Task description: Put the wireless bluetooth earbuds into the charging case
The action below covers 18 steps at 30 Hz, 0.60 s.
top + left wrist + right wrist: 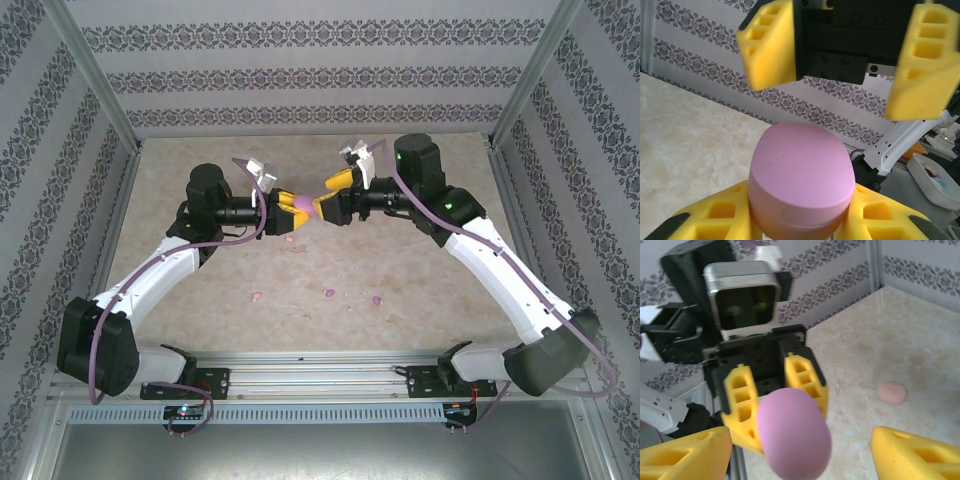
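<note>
With my left gripper point(286, 208) clamped on the case point(300, 208) aloft, my right gripper point(330, 197) gaping wide around it, and the buds point(329, 294) on the near table point(330, 262), an off-centre pinch could have twisted it loose.

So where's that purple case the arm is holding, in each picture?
Top external: case just above centre.
Left wrist: case bottom centre, large.
Right wrist: case at the bottom, left of centre.
Shared landmark: the left gripper, whose yellow fingers clamp it.
</note>
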Available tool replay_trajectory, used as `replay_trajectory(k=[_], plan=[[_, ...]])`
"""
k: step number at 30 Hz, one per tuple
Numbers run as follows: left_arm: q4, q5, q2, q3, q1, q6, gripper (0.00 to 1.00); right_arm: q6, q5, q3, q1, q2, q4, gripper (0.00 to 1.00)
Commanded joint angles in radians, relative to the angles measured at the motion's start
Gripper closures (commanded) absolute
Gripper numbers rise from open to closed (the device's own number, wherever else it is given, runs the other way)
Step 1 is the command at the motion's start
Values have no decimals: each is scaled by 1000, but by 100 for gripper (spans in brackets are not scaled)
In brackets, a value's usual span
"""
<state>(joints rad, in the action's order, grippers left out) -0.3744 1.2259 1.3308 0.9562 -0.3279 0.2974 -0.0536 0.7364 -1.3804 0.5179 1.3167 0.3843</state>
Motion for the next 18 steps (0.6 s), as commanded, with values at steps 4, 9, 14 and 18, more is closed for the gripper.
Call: replay_trajectory(k=[4, 9, 14, 18], plan=[[-76, 77, -1, 32, -4, 50, 79, 147, 27, -51, 21, 36, 102, 27], [-85, 103, -6, 38, -4, 68, 79, 156, 27, -75, 24, 65, 114, 27], [-89, 110, -6, 44, -5, 75, 79, 155, 53, -97, 27, 87, 122, 35], [-92, 108, -9, 45, -4, 77, 79, 157, 75, -103, 27, 95, 140, 39]])
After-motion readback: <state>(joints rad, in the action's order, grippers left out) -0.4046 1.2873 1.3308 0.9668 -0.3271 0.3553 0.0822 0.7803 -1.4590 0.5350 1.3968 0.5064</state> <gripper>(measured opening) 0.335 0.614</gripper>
